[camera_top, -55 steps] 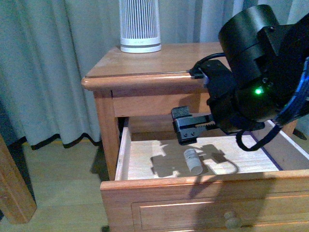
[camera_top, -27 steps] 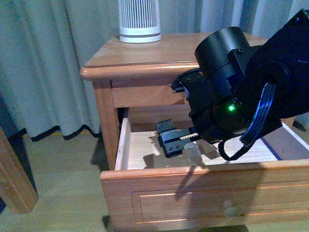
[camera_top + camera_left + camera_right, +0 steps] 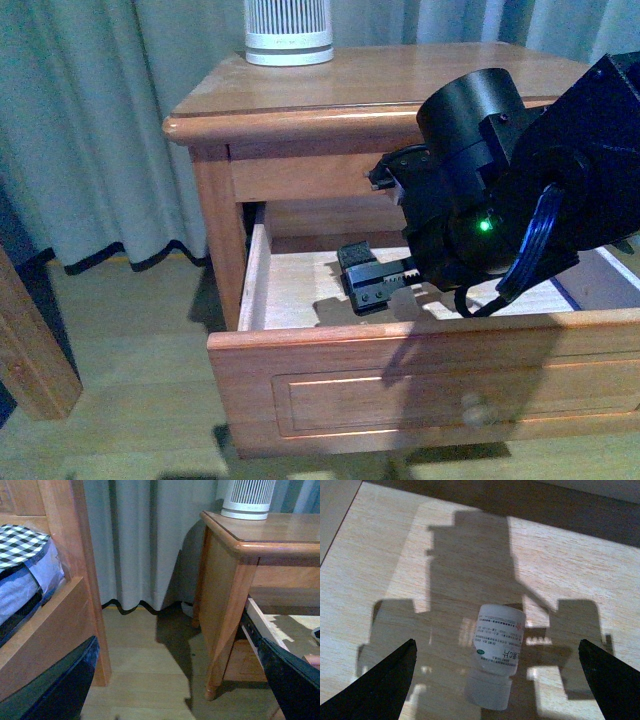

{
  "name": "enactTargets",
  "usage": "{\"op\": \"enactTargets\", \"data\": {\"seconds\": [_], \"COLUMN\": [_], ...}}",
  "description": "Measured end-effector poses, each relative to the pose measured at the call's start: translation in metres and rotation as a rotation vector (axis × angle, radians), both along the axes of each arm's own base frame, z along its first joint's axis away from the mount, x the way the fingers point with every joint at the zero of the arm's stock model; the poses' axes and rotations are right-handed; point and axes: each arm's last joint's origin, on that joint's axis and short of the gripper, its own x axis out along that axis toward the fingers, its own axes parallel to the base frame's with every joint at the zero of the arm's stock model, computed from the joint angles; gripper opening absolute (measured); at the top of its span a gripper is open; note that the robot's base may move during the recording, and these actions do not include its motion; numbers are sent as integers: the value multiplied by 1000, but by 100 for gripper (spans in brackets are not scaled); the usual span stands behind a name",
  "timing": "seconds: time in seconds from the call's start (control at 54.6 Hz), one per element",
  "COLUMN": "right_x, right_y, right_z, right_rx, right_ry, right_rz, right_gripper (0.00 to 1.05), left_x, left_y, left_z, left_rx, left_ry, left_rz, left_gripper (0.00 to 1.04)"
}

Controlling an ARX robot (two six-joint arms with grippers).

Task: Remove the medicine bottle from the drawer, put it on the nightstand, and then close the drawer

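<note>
The medicine bottle (image 3: 497,650) lies on its side on the pale floor of the open drawer (image 3: 430,385), cap toward the wrist camera. My right gripper (image 3: 496,641) hangs open just above it, one black finger on each side, not touching it. In the front view the right gripper (image 3: 375,285) is low inside the drawer, and the bottle is hidden behind it and the drawer front. The nightstand (image 3: 400,80) has a glossy reddish-brown top. My left gripper (image 3: 178,645) is open over the floor beside the nightstand (image 3: 225,580), holding nothing.
A white slatted cylinder appliance (image 3: 289,30) stands at the back left of the nightstand top. Grey curtains (image 3: 100,130) hang behind. A bed frame with checked bedding (image 3: 20,545) is to the left. A wooden furniture leg (image 3: 30,340) is at the far left. The shallower drawer (image 3: 300,175) is closed.
My right arm has dropped lower into the drawer and shifted left. The bottle, seen on the drawer floor a second ago, is now hidden in the front view.
</note>
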Motion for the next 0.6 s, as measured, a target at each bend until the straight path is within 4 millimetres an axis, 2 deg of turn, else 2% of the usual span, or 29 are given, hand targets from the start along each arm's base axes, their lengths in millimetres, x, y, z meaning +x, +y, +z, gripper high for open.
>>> {"op": "enactTargets", "data": {"seconds": [0.146, 0.183, 0.604], "right_x": [2, 3, 5], "right_y": [1, 1, 3], "right_z": [-8, -9, -14], "right_rx": [9, 13, 32], "right_ry": [11, 14, 20], "right_rz": [3, 2, 7], "right_gripper": [98, 95, 34], "left_x": [0, 0, 0], "left_y": [0, 0, 0], "left_z": [0, 0, 0], "left_rx": [0, 0, 0], "left_ry": [0, 0, 0], "left_rz": [0, 0, 0], "left_gripper": [98, 98, 98]}}
